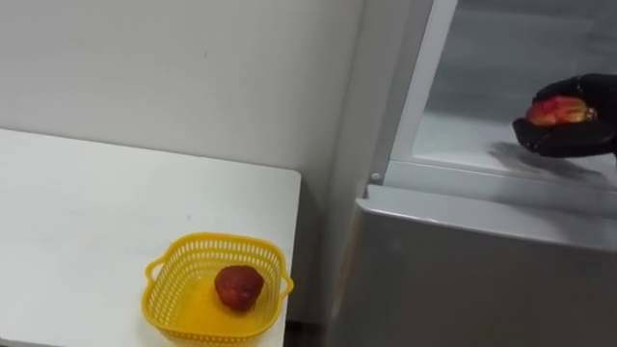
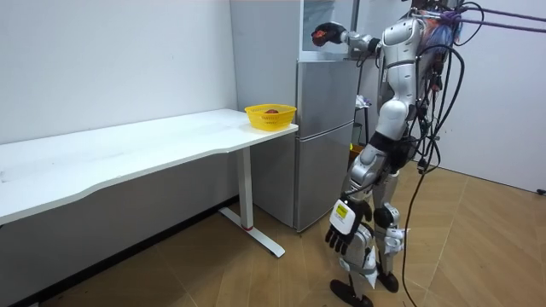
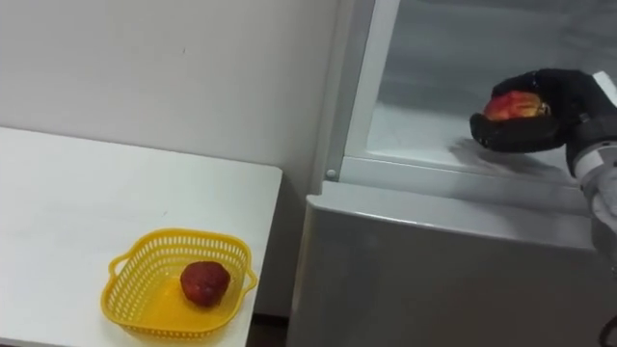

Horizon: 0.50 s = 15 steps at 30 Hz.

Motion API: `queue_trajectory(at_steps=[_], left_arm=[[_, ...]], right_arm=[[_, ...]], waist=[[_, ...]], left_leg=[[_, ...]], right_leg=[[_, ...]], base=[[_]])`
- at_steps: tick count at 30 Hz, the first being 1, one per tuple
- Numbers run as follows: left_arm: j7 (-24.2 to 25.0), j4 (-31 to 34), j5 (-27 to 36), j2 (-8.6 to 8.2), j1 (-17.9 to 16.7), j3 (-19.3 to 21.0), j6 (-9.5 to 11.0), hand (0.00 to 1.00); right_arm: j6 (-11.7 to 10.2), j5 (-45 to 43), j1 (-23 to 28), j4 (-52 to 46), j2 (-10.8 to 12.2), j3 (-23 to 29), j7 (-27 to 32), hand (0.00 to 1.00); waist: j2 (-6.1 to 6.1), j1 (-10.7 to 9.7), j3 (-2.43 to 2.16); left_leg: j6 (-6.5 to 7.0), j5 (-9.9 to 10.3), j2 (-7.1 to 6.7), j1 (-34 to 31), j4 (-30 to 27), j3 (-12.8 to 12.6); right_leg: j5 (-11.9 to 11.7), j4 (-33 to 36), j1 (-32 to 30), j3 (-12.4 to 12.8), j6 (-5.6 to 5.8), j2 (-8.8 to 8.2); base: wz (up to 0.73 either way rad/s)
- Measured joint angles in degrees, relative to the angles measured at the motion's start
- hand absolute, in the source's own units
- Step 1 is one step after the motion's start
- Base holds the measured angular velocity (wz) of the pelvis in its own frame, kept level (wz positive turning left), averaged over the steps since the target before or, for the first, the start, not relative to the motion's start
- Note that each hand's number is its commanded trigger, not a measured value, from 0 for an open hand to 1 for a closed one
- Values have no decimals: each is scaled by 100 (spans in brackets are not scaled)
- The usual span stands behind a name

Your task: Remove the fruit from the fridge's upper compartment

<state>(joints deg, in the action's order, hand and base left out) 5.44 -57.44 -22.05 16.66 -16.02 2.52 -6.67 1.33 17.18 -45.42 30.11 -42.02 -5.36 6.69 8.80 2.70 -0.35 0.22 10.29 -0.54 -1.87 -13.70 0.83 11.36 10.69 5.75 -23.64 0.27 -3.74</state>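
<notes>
Curled fingers of the right hand wrap a red and yellow fruit from behind and below. The fruit is rounded and glossy, red on top and yellow toward the palm. Hand and fruit are held inside the fridge's upper compartment, just above its pale shelf. The compartment's front lip lies below the wrist, with the grey lower door shut beneath it.

Beside the fridge stands a white table, its end touching or nearly touching the fridge wall. On the table's corner nearest the fridge sits a yellow basket with a dark red fruit lying in it.

In the room view the robot stands upright facing the fridge. Its left hand hangs loose-fingered by its thigh, well below the fridge's upper part.
</notes>
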Motion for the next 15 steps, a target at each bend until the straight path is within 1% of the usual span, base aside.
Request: queue_trajectory(at_steps=[1,3,4,5,6,7,8,9,10,11,12,13,14,15], left_arm=[[-11,0,0,-1,2,0,7,0],[-34,-11,1,-1,15,0,78,0],[-39,-12,1,-3,14,-2,95,0],[-82,-42,5,-19,29,-5,121,0],[-136,-47,3,-50,38,-7,132,0],[-152,-46,4,-69,37,-9,138,0],[-156,-46,5,-115,35,-13,159,0],[-155,-50,4,-175,30,-12,183,0],[-151,-52,5,-235,25,-13,205,0],[-150,-51,5,-261,30,-14,215,0],[-148,-52,5,-291,43,-13,247,0],[-148,-52,5,-297,67,-12,263,0],[-149,-76,5,-303,69,-7,300,0],[-151,-76,4,-315,55,6,302,0]], right_arm=[[-1,-45,64,-178,-1,5,67,100],[-57,-314,387,-878,1,101,279,100],[-74,-364,431,-989,1,105,327,100],[-79,-437,531,-1246,4,140,467,100],[-117,-555,705,-1548,45,263,631,100],[-129,-632,797,-1725,80,334,719,100],[-189,-677,980,-2059,154,456,849,100],[-289,-692,1132,-2324,220,528,962,100],[-337,-833,1243,-2541,280,562,1086,100],[-338,-992,1318,-2667,325,607,1151,100],[-377,-1307,1461,-2906,446,695,1291,100],[-392,-1415,1548,-3031,494,722,1359,100],[-415,-1544,1710,-3284,575,757,1448,100],[-455,-1609,1796,-3455,648,782,1512,100]], waist=[[-5,1,3],[-12,-36,5],[-14,-37,5],[-31,-51,13],[-78,-52,47],[-77,-54,43],[-141,-53,60],[-211,-48,64],[-265,-53,43],[-296,-54,35],[-365,-58,40],[-401,-53,30],[-474,-58,-7],[-529,-63,-29]], left_leg=[[0,0,2,10,6,-9],[0,0,3,40,7,-19],[0,0,3,42,5,-24],[0,0,1,44,-22,-23],[3,2,0,41,-54,-24],[7,5,0,47,-62,-30],[16,14,7,59,-63,-58],[20,16,15,69,-62,-77],[24,18,18,83,-63,-90],[26,19,20,92,-59,-108],[29,20,23,122,-12,-163],[28,19,25,137,15,-198],[29,19,44,144,27,-228],[28,19,63,160,37,-251]], right_leg=[[0,2,3,4,0,0],[0,4,36,3,0,-3],[0,4,40,3,1,-4],[-1,-2,46,16,2,-3],[-2,-2,58,44,2,-1],[-1,-1,61,81,2,-1],[-2,-4,58,169,3,3],[-2,-5,60,214,3,2],[-3,-2,63,247,6,-3],[-4,0,65,257,7,-6],[-5,8,71,293,7,-6],[-5,10,68,305,7,-6],[-4,16,68,321,7,-7],[-4,16,70,338,7,-6]], base=[[-6],[0],[0],[0],[0],[0],[-9],[-12],[-10],[-12],[-15],[-18],[-14],[-10]])
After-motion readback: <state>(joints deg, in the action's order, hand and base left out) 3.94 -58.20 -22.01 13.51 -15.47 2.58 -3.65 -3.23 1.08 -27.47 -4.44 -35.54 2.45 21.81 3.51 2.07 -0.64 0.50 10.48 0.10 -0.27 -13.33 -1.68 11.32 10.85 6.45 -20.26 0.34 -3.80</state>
